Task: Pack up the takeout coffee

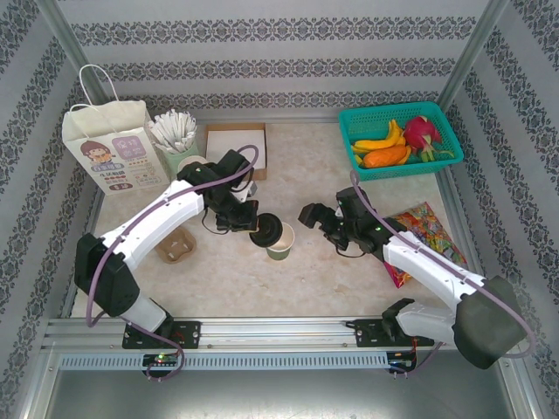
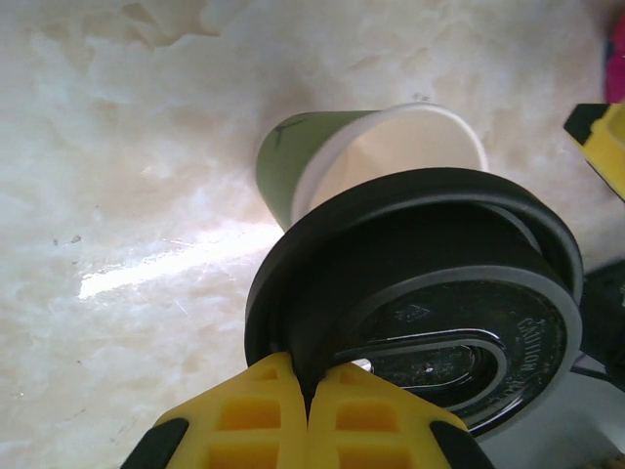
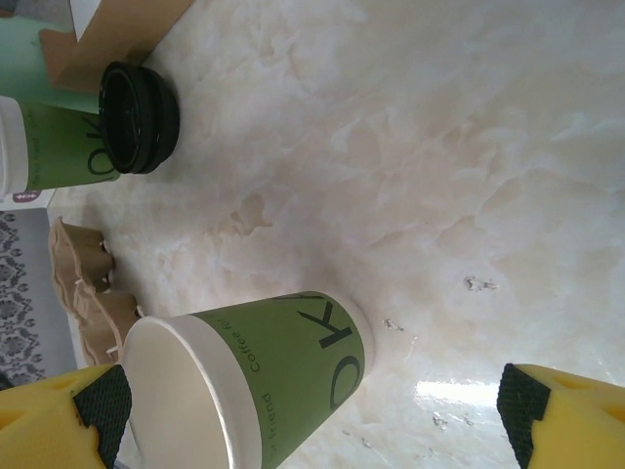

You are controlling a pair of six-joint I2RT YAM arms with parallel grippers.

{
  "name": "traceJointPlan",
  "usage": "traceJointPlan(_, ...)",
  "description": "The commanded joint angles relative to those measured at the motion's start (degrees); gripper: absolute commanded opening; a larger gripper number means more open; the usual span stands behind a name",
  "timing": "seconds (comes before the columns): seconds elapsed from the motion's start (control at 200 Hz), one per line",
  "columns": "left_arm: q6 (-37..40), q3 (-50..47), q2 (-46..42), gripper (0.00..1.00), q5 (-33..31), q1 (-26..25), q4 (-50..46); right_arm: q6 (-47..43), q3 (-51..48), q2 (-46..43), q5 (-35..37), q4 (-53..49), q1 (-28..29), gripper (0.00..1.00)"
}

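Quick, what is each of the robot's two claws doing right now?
Left gripper: jaws closed on the black lid.
Right gripper: jaws open, holding nothing.

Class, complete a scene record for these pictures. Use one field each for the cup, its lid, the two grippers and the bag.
cup: takeout coffee cup, upright on the table, open top, no lid seated
lid: black lid, held tilted at the cup's rim
left gripper: jaws shut on the lid's edge
right gripper: jaws open, beside the cup, holding nothing
bag: paper bag, standing at the far left corner, apart from the cup
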Motion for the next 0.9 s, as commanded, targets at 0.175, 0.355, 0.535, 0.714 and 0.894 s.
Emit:
traceJointPlan(0.175, -3.46, -0.32, 1.57, 0.0, -0.03, -2.6, 2.58, 5.53, -3.04, 0.01, -3.86, 10.27, 0.88, 0.98)
traceJointPlan(0.355, -2.98, 0.82, 3.72, 0.0, -0.93, -3.29, 1.77, 10.96, -6.34, 2.83, -8.87, 23.01, 0.87, 0.97)
traceJointPlan(0.535, -2.98, 0.67, 4.48, 0.0, -2.02, -3.66, 2.58, 11.49, -6.45, 4.19, -8.82, 25.76, 2.61, 0.97)
traceJointPlan(0.714, -3.92, 0.1, 4.49, 0.0, -1.8, -4.01, 4.77, 11.05, -5.82, 4.74, -8.98, 26.37, 3.33, 0.97)
traceJointPlan(0.894, -3.42, 0.69, 5.22, 0.0, -2.46, -4.29, 4.21, 11.33, -5.65, 6.07, -9.69, 28.0, 4.1, 0.97)
